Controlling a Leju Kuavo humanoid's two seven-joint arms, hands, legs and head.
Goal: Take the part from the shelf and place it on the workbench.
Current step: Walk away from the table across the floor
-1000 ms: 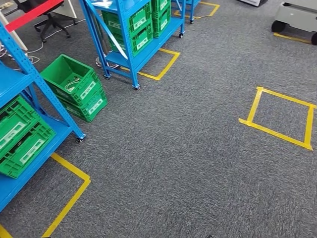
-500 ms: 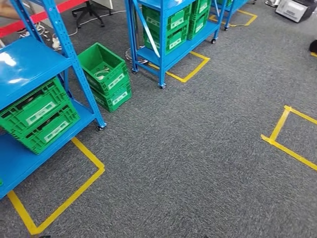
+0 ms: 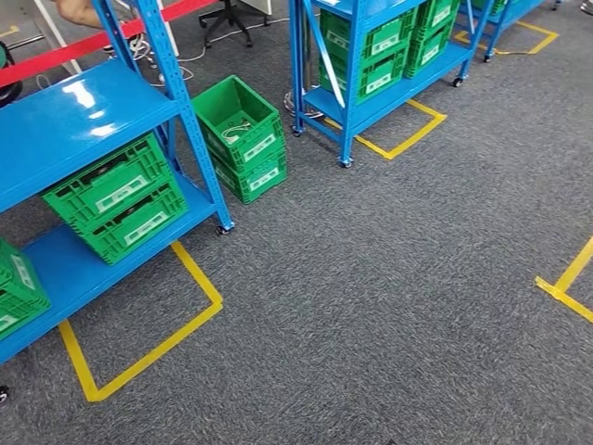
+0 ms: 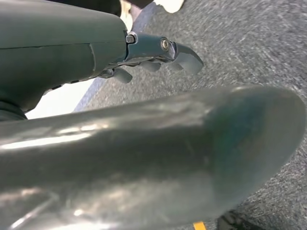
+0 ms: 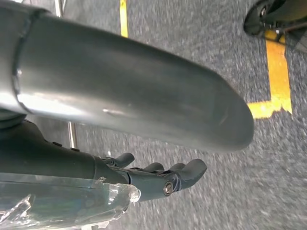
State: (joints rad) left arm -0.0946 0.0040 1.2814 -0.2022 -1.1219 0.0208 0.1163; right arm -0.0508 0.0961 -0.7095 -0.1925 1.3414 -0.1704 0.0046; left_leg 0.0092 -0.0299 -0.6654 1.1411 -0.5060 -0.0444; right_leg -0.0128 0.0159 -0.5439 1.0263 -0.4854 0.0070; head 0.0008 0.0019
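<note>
This is a warehouse-like storeroom or robot test floor: blue steel shelving racks (image 3: 105, 120) on castors hold green plastic crates (image 3: 115, 197), another green crate stack (image 3: 244, 137) sits on grey carpet (image 3: 392, 297), and yellow tape (image 3: 144, 343) marks out parking bays around the racks.

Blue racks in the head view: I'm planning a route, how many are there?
3: near-left rack, top-centre rack, cut-off top-right rack; others may be hidden.
</note>
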